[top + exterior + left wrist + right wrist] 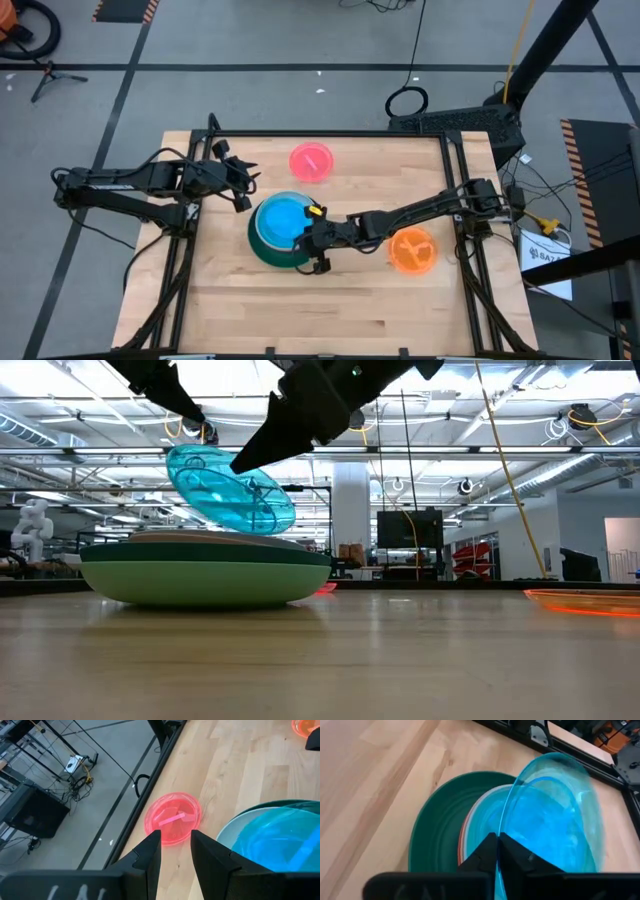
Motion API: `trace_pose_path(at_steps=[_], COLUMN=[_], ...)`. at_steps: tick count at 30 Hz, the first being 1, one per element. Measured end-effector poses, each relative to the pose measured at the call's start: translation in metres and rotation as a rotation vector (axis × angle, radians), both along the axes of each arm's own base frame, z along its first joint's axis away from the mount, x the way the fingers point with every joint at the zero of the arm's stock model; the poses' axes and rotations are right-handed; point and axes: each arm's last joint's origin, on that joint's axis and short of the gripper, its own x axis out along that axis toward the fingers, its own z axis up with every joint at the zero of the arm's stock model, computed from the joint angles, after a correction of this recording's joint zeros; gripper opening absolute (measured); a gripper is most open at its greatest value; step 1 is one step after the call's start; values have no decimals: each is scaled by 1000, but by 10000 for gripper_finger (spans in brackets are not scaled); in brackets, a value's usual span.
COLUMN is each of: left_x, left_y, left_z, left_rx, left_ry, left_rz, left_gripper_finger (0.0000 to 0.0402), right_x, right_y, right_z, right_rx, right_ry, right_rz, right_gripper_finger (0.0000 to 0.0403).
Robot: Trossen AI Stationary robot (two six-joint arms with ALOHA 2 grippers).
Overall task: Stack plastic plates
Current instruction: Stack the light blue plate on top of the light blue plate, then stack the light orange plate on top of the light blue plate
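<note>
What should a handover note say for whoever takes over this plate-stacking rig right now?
Right tool: shut on the cyan plate, holding it tilted just above the stack.
Left tool: open, empty, waiting beside the stack's far left side.
Done: the large green plates and the medium plates are stacked, dark green showing around the outside.
Left: set the cyan plate down, then add the hot pink plate at the far edge and the orange plate on the right.

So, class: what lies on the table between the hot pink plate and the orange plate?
Nothing rests on the wood between the hot pink plate and the orange plate; the high view shows only the right arm passing above that stretch.
</note>
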Motion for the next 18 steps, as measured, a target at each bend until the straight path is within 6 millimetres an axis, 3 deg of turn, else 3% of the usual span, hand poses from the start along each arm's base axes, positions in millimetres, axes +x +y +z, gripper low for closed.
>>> trace_pose_path(at_steps=[11,18], left_x=[0,0], left_y=[0,0], left_z=[0,0], left_rx=[-2,-11], left_ry=[-2,-8], left_rz=[2,8], left_gripper_finger=[113,113], right_x=[0,-3], right_y=[-8,-9], right_z=[-1,-1], right_rx=[33,75], right_ry=[16,41], right_rz=[-46,-88], right_gripper_finger=[80,101])
